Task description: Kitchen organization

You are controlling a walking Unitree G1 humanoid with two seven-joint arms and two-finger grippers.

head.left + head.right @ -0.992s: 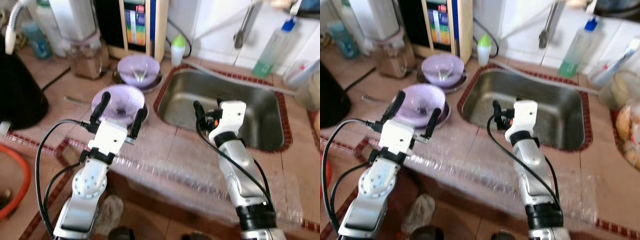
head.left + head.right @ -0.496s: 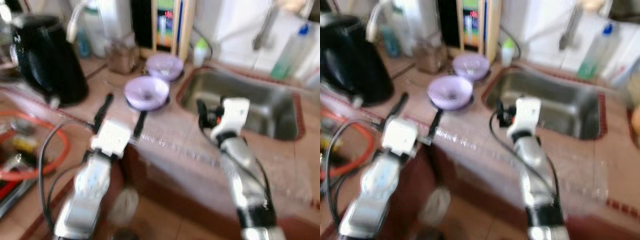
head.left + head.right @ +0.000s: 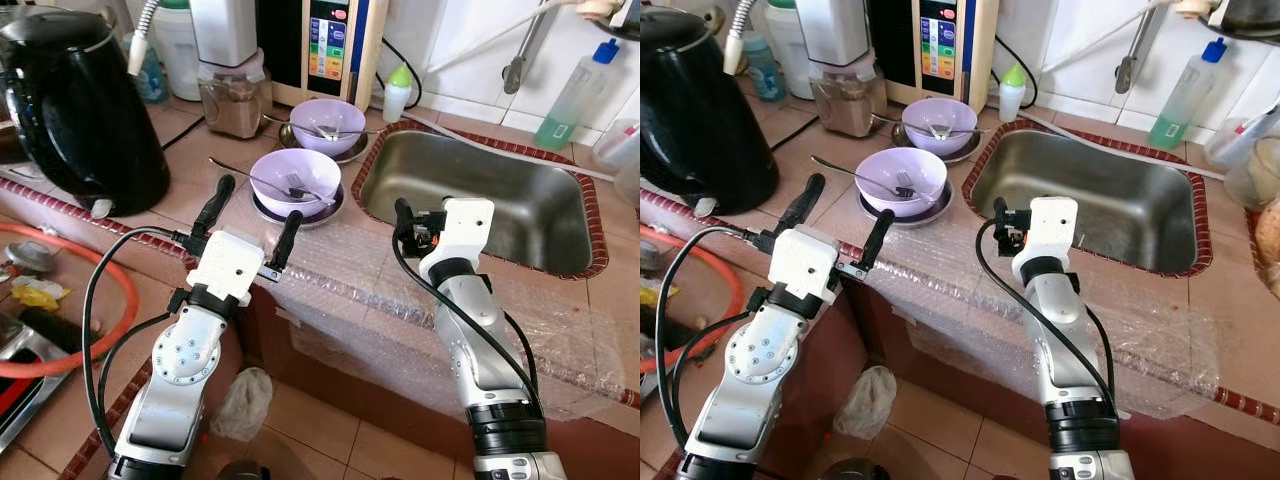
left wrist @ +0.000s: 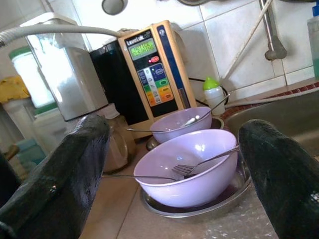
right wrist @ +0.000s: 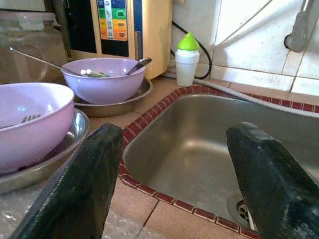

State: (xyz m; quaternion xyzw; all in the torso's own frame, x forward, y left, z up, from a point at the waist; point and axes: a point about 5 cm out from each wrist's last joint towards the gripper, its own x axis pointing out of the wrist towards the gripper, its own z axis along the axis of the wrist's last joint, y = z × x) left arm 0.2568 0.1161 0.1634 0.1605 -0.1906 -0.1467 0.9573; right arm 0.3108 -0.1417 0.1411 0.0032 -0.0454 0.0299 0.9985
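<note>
Two purple bowls stand on metal plates on the tiled counter left of the steel sink [image 3: 500, 205]. The near bowl [image 3: 294, 183] holds a fork, and a long spoon lies across it. The far bowl [image 3: 327, 124] holds a spoon. My left gripper [image 3: 259, 203] is open and hovers just short of the near bowl, which the left wrist view frames between the fingers [image 4: 75, 164]. My right gripper [image 5: 174, 130] is open and empty above the counter at the sink's near left rim.
A black kettle [image 3: 75, 100] stands at the far left. A jar [image 3: 232, 100], a water purifier [image 3: 335, 45] and a small green-capped bottle [image 3: 398, 95] line the back wall. A detergent bottle [image 3: 575, 95] stands behind the sink. Bubble wrap [image 3: 400, 310] covers the counter's front edge.
The camera has pulled back and shifted left, bringing the kettle into view. My left gripper, earlier over the near bowl, now hangs short of it. Both grippers stay open.
</note>
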